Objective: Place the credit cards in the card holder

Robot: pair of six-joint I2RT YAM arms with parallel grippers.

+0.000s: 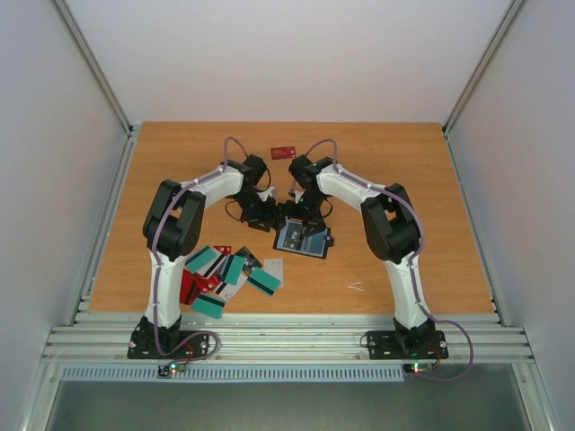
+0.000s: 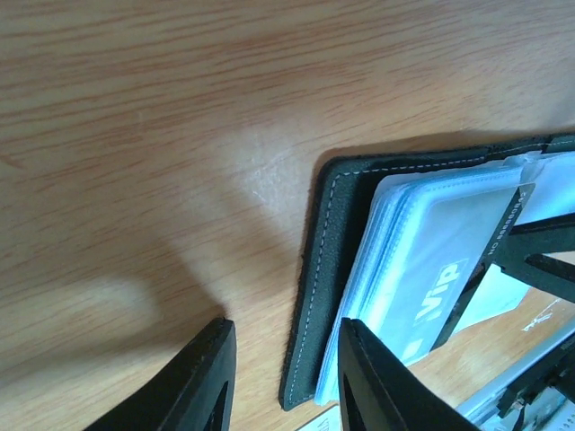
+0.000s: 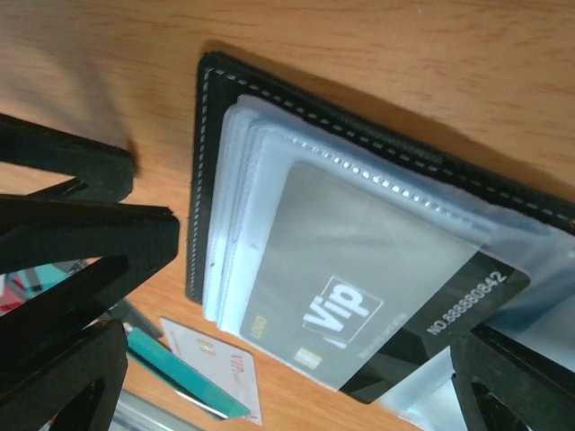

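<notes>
**Over an open card holder, one card half in its sleeve**

Nearest the arm bases, just past the ribbed aluminium rails [image 1: 287,334], the loose credit cards [image 1: 225,274] lie in an overlapping heap on the left of the wooden table [image 1: 422,180]. They are thin, glossy rectangles in teal, red, white and black. A small pale scrap [image 1: 357,286] lies alone to the right.

Beyond the heap, mid-table, the card holder [image 1: 303,239] lies open and flat, with both arms bent low over it. Only the overhead view shows the whole heap and the holder together; the wrist views give the detail.

From the left wrist, the left gripper [image 2: 286,341] stands narrowly parted and holds nothing. Bare wood grain shows in the gap, and one finger [image 2: 368,395] crosses in front of the holder's edge.

From the right wrist, the holder is matte black with a line of pale stitching. It carries a stack of cloudy plastic sleeves [image 3: 243,180] with rounded corners. A black Vip card [image 3: 359,296] sits partly in the top sleeve, its numbered end sticking out. The right gripper [image 1: 304,214] is spread wide, one finger past the holder's left edge and the other over its middle; whether a finger touches that card's end I cannot tell. A white card [image 3: 220,364] shows near the lower edge of this view.

Farthest off, a single red card [image 1: 284,152] lies flat near the back of the table.
</notes>
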